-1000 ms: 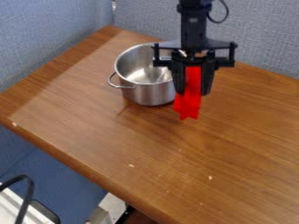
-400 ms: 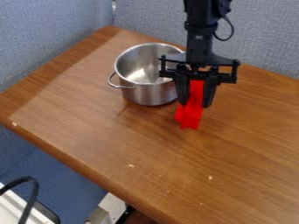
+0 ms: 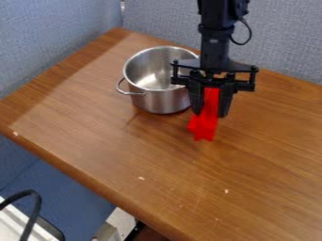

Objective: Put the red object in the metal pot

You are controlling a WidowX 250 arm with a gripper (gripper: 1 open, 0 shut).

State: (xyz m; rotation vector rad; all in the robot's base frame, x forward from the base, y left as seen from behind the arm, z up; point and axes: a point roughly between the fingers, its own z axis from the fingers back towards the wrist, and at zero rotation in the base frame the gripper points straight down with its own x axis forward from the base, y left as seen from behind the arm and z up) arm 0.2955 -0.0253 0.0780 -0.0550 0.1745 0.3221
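Note:
The red object point(image 3: 204, 122) stands on end on the wooden table point(image 3: 101, 113), just right of the metal pot point(image 3: 157, 79). My gripper point(image 3: 214, 102) points straight down over it and is shut on the block's upper part, whose top end is hidden between the black fingers point(image 3: 225, 98). The block's lower end appears to touch the tabletop. The shiny pot sits upright and looks empty inside, with one small side handle showing at its left.
The table's front edge runs diagonally from the left to the bottom right. A blue wall stands behind the table. A black cable loop point(image 3: 18, 202) arches over white equipment at the bottom left.
The gripper with the red block moved slightly right and down, away from the pot's rim; over the last half second nothing has shifted.

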